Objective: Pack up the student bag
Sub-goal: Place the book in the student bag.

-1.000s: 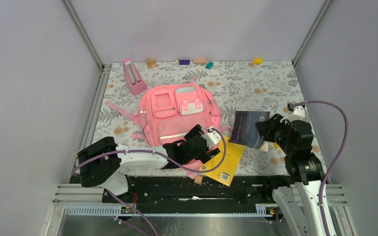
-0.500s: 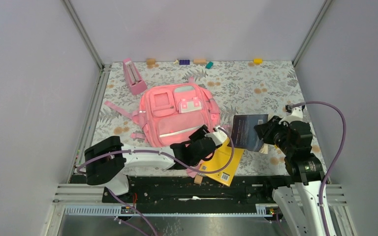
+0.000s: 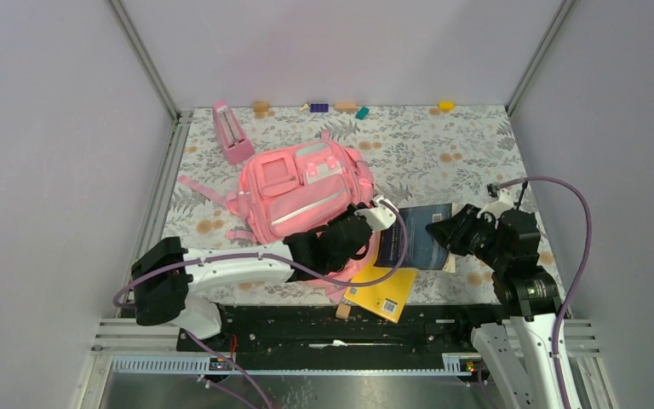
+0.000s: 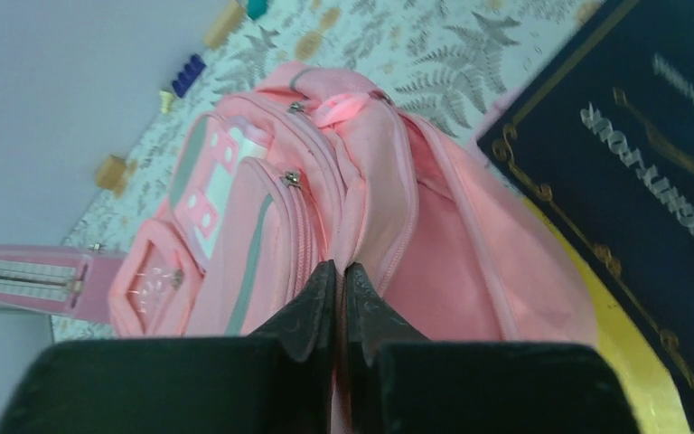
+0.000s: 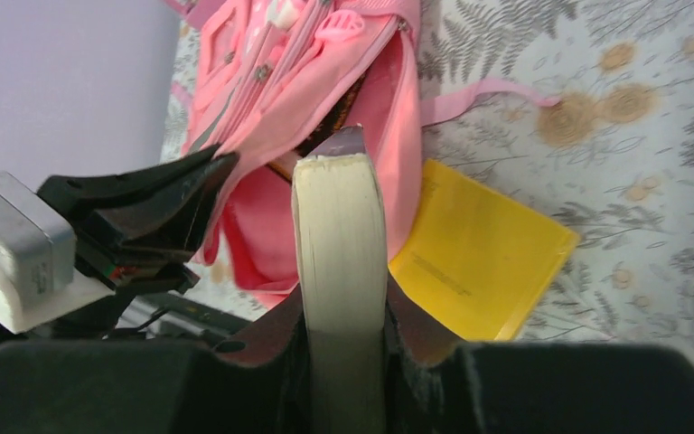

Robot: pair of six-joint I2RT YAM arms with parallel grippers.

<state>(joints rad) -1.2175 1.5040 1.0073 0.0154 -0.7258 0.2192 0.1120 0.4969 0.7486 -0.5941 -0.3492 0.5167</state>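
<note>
The pink student bag [image 3: 302,192] lies on the flowered table, its near side raised and its main opening gaping toward the right. My left gripper [image 3: 366,223] is shut on the pink fabric edge of that opening [image 4: 339,271] and holds it up. A dark blue book [image 3: 417,234] is clamped in my right gripper [image 3: 456,234]. In the right wrist view its cream page edge [image 5: 339,235] points at the bag's opening [image 5: 325,136]. A yellow book [image 3: 383,290] lies flat partly under the bag and the blue book.
A pink metronome-shaped object [image 3: 232,132] stands at the back left. Small coloured blocks [image 3: 345,106] and a yellow block [image 3: 445,106] line the back wall. Pale walls close in the table on three sides. A pink strap [image 5: 483,90] trails on the table to the bag's right.
My left gripper has gone from open to shut on the bag's opening edge and lifted it, tilting the bag. My right gripper has carried the blue book leftward, closer to the opening.
</note>
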